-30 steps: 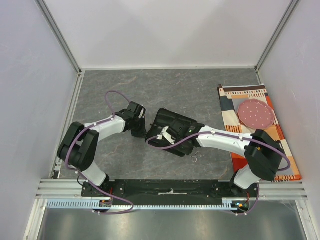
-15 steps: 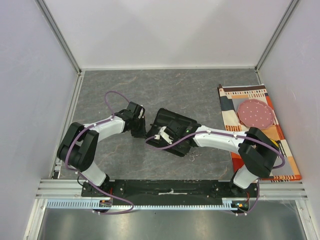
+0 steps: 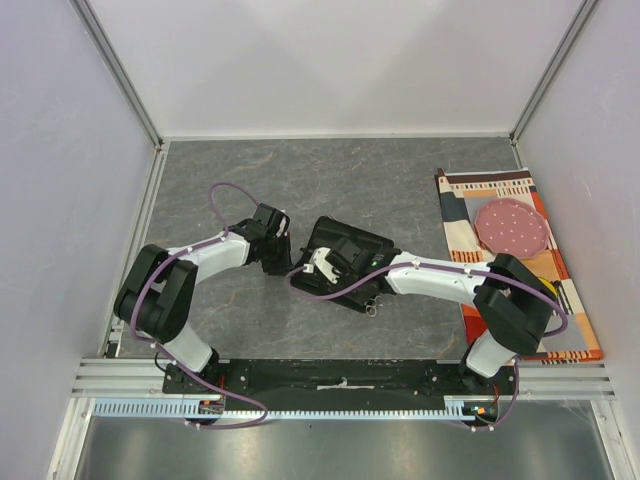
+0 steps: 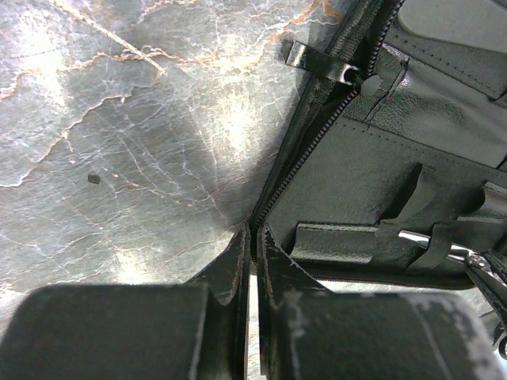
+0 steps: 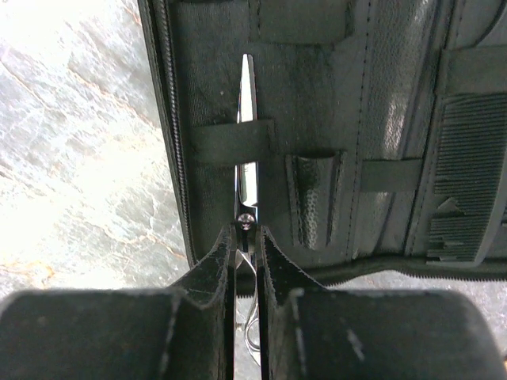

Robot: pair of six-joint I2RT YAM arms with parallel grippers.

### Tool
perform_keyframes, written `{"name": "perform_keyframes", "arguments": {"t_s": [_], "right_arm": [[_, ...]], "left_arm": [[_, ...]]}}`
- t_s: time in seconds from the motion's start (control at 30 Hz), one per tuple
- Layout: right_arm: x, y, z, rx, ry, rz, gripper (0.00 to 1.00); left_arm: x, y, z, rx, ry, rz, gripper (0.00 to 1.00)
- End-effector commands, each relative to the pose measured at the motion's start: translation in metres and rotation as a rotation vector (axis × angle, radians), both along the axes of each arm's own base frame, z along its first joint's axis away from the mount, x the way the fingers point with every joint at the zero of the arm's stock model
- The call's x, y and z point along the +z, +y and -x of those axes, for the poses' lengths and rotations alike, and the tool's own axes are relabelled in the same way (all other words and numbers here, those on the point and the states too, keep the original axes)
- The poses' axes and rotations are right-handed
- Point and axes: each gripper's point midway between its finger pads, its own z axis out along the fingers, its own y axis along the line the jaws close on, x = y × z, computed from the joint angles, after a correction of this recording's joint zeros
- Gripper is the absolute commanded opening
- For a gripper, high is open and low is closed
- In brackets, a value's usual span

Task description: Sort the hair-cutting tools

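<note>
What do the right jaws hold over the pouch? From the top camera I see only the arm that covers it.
Observer: The right gripper has its jaws shut on silver scissors, near the pivot screw.
Operator: Are the scissors in the pouch?
Observer: In part. The blade lies under an elastic strap of the pouch, and the handles stick out past its edge.
Operator: And what does the left side do?
Observer: The left gripper has its jaws shut on the pouch's zipper edge.
</note>
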Motion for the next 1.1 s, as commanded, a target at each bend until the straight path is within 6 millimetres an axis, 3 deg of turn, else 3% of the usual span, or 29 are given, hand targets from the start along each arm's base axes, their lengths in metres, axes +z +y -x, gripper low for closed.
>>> {"name": "perform_keyframes", "arguments": {"t_s": [0.0, 0.43, 1.07], "right_arm": [[-0.003, 0.022, -0.007, 0.031, -0.022, -0.072, 0.00], [-0.017, 0.030, -0.024, 0.119, -0.071, -0.019, 0.00], [-0.011, 0.007, 0.001, 0.176, -0.028, 0.084, 0.00]], "left_arm": [[-0.019, 0.018, 0.011, -0.023, 0.034, -0.090, 0.02], [-0.019, 0.014, 0.013, -0.039, 0.032, -0.088, 0.02], [-0.020, 0.013, 0.012, -0.042, 0.033, -0.090, 0.02]]}}
